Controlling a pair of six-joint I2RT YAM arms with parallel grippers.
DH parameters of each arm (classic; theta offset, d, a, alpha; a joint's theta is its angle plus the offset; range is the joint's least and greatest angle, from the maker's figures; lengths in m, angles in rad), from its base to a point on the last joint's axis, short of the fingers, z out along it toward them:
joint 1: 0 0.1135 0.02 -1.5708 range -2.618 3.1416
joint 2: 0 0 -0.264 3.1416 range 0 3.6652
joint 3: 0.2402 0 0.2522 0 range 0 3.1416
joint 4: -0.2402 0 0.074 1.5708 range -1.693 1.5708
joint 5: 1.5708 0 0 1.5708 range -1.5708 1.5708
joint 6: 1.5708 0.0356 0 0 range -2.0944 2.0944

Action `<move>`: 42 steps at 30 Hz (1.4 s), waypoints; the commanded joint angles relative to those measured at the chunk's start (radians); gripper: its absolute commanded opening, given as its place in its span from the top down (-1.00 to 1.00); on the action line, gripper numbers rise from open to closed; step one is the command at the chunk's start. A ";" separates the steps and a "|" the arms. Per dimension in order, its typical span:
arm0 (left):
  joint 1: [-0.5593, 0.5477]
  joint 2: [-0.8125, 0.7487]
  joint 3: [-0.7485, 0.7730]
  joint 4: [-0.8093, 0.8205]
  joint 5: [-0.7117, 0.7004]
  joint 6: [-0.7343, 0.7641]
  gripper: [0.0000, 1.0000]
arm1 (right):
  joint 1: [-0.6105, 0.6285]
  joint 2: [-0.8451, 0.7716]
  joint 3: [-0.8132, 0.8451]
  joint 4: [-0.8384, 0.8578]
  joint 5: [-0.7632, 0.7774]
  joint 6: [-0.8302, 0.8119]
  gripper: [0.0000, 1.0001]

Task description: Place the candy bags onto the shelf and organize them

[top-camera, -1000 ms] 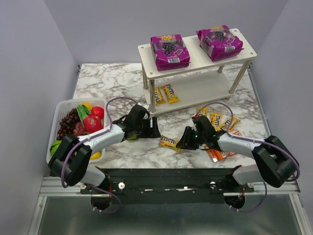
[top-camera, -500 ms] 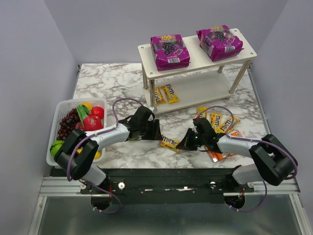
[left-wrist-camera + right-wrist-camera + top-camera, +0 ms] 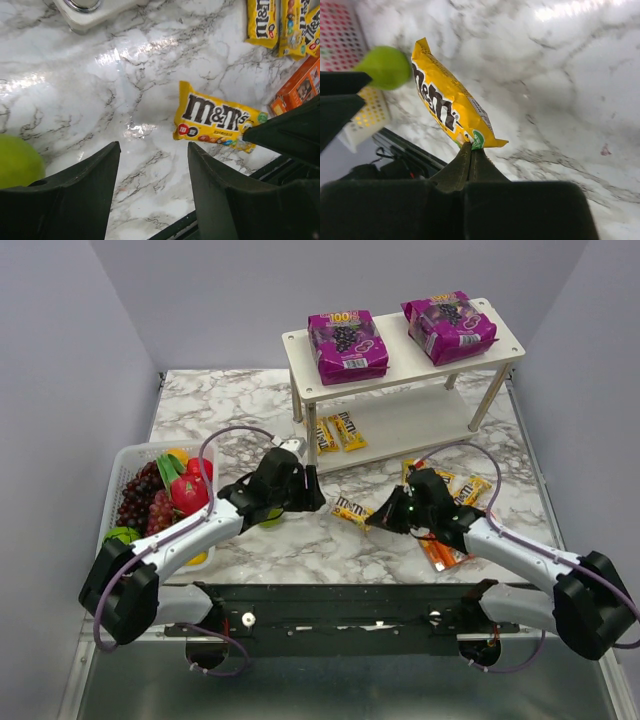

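The white two-tier shelf [image 3: 400, 352] stands at the back right. Two purple pouches [image 3: 347, 345] [image 3: 449, 326] lie on its top tier and two yellow packets [image 3: 337, 432] on its lower tier. My right gripper [image 3: 385, 517] [image 3: 471, 147] is shut on one end of a yellow packet [image 3: 352, 511] [image 3: 447, 102] and holds it above the marble. My left gripper [image 3: 312, 500] [image 3: 152, 190] is open and empty, just left of that packet [image 3: 217, 116]. More yellow packets [image 3: 455, 485] and the orange pack [image 3: 445, 552] lie on the table beside my right arm.
A white basket [image 3: 115, 505] of fruit stands at the left. A green fruit [image 3: 268, 520] [image 3: 17, 162] lies on the marble under my left arm. A shelf foot [image 3: 90, 7] is ahead of my left gripper. The table's front rail [image 3: 350, 600] runs along the near edge.
My right gripper has lifted the yellow packet off the marble and carried it a little toward the shelf. My left arm has risen, its gripper still open.
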 commanded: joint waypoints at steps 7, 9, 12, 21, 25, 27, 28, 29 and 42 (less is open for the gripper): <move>-0.001 -0.173 -0.043 -0.045 -0.232 0.003 -0.39 | -0.131 -0.006 0.248 -0.068 0.173 0.098 0.99; 0.000 -0.191 -0.049 -0.051 -0.238 0.000 -0.40 | -0.148 0.059 0.315 -0.062 0.185 0.125 0.99; 0.002 -0.204 -0.055 -0.062 -0.246 -0.003 -0.40 | -0.177 0.132 0.381 -0.037 0.209 0.185 0.99; 0.013 -0.228 -0.065 -0.074 -0.273 -0.009 -0.41 | -0.234 0.358 0.532 0.000 0.277 0.389 0.99; 0.020 -0.222 -0.063 -0.077 -0.275 -0.009 -0.41 | -0.237 0.427 0.568 0.000 0.309 0.448 0.99; 0.028 -0.217 -0.059 -0.083 -0.276 -0.008 -0.41 | -0.242 0.473 0.602 -0.002 0.314 0.445 0.99; 0.033 -0.216 -0.057 -0.083 -0.276 -0.006 -0.41 | -0.248 0.487 0.611 -0.003 0.314 0.445 0.99; 0.036 -0.214 -0.057 -0.083 -0.275 -0.003 -0.41 | -0.249 0.504 0.618 -0.005 0.318 0.446 0.99; 0.097 -0.159 -0.029 -0.088 -0.232 0.015 -0.42 | -0.281 0.636 0.694 -0.025 0.297 0.434 0.97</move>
